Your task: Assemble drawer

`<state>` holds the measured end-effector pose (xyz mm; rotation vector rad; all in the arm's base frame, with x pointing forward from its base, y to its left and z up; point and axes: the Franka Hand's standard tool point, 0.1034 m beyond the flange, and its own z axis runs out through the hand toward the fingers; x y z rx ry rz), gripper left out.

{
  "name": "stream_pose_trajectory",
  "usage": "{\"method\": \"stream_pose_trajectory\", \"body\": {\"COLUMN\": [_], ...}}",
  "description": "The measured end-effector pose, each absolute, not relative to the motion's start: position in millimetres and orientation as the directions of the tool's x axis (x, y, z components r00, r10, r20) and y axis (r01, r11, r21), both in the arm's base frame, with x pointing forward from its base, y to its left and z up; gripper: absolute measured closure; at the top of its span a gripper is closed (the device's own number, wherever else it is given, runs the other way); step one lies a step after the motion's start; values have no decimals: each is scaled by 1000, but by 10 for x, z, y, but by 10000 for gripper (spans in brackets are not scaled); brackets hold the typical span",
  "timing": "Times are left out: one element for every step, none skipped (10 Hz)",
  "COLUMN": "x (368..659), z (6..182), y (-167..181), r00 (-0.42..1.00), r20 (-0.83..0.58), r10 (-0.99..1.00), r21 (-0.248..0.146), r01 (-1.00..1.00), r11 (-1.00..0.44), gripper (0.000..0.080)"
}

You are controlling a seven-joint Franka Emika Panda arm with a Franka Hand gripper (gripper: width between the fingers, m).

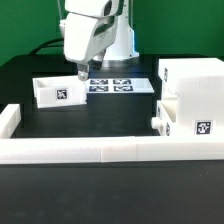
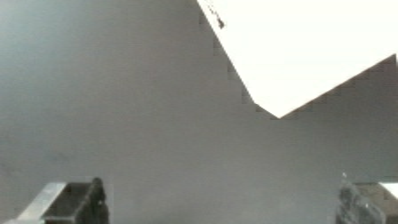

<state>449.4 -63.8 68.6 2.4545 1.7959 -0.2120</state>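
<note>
Presently, exterior view. Find gripper (image 1: 82, 72) hanging low over the dark table (image 1: 120, 115), fingertips clear of the surface. Sits between loose tray (image 1: 55, 92), just beside it on the exterior view's left, and marker board (image 1: 110, 85), just beside it on the other side. Cannot judge finger spacing from this angle. Place the drawer's casing (image 1: 192, 90) well apart from the gripper, toward the exterior view's right, with what looks like a second tray (image 1: 168, 115) partway in its lower part, knob (image 1: 155, 123) facing out. Note white rail (image 1: 100, 150) nearer the camera than the gripper, well apart.

Risks, judged:
- Descending here may clip the loose tray's wall and shove or tip it rather than straddle it.
- Closing off-centre could skew the tray, so it jams at the casing's slot later.
- Drifting the other way would pinch at the fixed marker board instead.

Read no brand or words. Only black-and-white square tags on loose tray, casing front and marker board, patterns too small to decode.

Wrist view next. See both fingers (image 2: 71, 203) spread wide, nothing between them, bare grey table below. See a white corner (image 2: 311, 55) ahead of the fingertips, apart from them; cannot tell whether tray or marker board. No writing legible; one small dark speck at its edge, unreadable.
</note>
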Motion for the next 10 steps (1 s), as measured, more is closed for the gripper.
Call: {"method": "stream_pose_trajectory", "body": {"x": [4493,4491,4490,4459,4362,4308,4266,4330,4340,4334], "z": [679,678,676,668,646,642,651,703,689,682], "y": [-616,-623,-620,-666,-817,-938,-1022,-1053,-1010,-989], "r00": [284,285,284,317,366,391,453,496,560,603], "r20": [-166,-166,-166,-166,-171,-159,-162,-164,-154,-149], "r10": [944,944,944,934,915,906,877,853,814,784], "r21": [-10,-11,-11,-6,-3,18,15,17,30,32], "r01": [957,957,957,946,928,919,890,866,826,795], "r11": [-289,-291,-290,-323,-372,-393,-457,-501,-563,-606], "gripper": [151,151,151,151,151,151,151,151,151,151]}}
